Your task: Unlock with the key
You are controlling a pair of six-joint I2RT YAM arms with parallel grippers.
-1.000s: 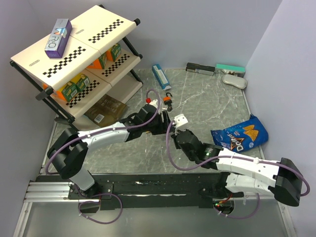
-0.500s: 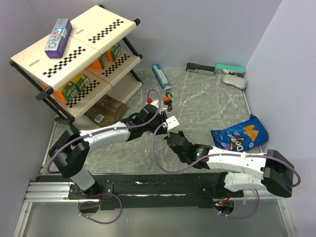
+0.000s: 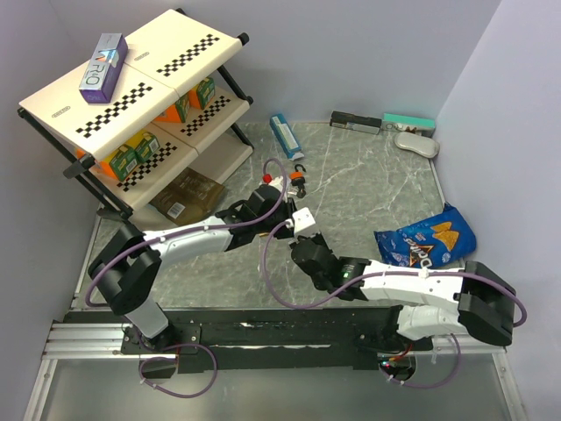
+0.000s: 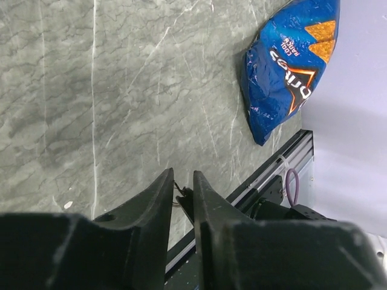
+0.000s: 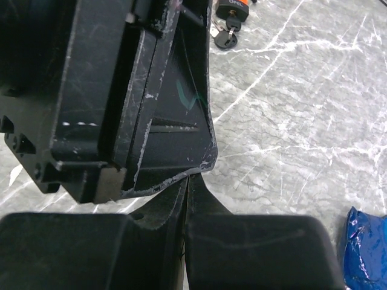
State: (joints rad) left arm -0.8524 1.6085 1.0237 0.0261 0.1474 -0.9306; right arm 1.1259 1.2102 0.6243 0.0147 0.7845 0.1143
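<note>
We judge the padlock already unlocked. The small black-headed metal key (image 5: 227, 39) lies on the grey marbled bench (image 5: 290, 121) at the top of the right wrist view, inserted in the orange-bodied padlock (image 5: 233, 7). The left fingers (image 4: 166, 190) show a narrow gap with something thin between them; we can't tell what. The right fingers (image 5: 196, 199) are pressed together, nothing visibly held. Both pairs are scuffed black plastic.

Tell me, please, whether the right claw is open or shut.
Shut: in the right wrist view, the right claw shows no gap between its tips.
</note>
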